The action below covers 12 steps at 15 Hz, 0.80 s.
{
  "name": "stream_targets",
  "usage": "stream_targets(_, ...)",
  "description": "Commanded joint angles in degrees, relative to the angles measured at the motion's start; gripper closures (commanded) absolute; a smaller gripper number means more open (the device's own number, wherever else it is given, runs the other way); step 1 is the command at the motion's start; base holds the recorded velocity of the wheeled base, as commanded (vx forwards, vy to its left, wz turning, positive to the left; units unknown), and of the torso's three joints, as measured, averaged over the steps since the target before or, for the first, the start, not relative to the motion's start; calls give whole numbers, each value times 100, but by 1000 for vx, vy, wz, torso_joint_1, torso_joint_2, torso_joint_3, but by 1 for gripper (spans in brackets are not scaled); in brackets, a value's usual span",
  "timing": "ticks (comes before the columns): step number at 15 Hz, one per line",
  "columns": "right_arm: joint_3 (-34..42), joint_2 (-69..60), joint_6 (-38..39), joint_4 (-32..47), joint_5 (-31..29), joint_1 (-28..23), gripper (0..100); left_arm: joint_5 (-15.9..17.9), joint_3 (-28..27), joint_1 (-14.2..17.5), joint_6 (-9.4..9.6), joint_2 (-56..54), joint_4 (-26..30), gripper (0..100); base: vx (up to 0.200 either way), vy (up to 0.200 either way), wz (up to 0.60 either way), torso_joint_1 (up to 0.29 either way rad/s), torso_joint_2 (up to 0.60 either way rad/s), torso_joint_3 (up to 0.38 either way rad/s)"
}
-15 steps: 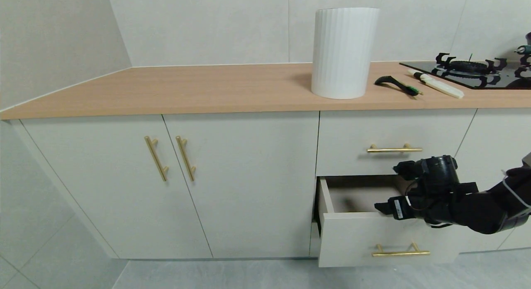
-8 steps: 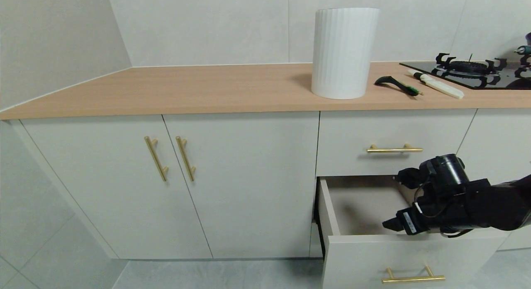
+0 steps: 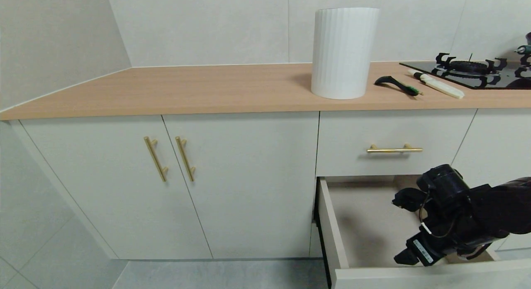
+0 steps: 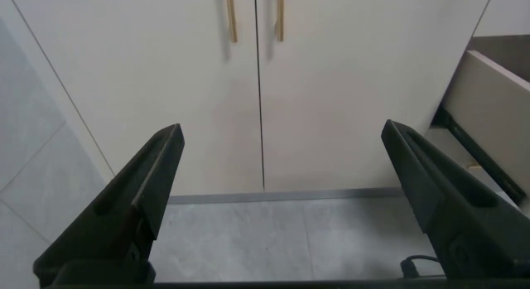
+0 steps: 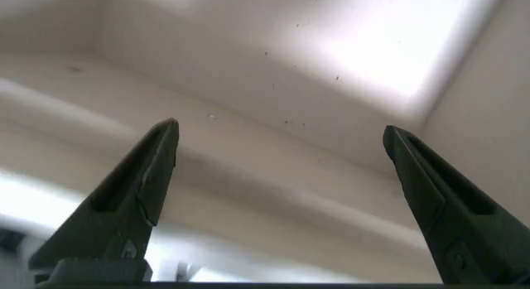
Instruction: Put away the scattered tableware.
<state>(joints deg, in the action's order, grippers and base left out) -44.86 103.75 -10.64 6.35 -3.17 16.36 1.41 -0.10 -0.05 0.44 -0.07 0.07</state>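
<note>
On the wooden counter lie a black utensil with a green tip and a long white utensil, side by side between the white ribbed container and the stove. Below them the lower drawer is pulled far out, and its beige floor is bare. My right gripper hangs open inside the drawer just behind the front panel. The right wrist view shows the right gripper with its fingers wide apart over the drawer's inside. My left gripper is open, low in front of the cabinet doors.
A gas stove sits at the counter's right end. The upper drawer with its gold handle is closed. Two cabinet doors with gold handles are closed to the left. The open drawer's side juts out over the grey floor.
The lower drawer has slid much farther out toward me. My right gripper came back with it, staying just behind the front panel.
</note>
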Motion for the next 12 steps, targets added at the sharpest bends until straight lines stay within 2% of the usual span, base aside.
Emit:
stream_targets(1,-5,-180,-26,235,-8,95,0,-1,1,5,0,7,1,0,0,0,0,0,0,0)
stream_targets(5,13,-444,-193,1079,-52,394,0,-1,1,5,0,7,1,0,0,0,0,0,0,0)
stream_targets(12,-14,-637,-193,1255,-79,429,0,-1,1,5,0,7,1,0,0,0,0,0,0,0)
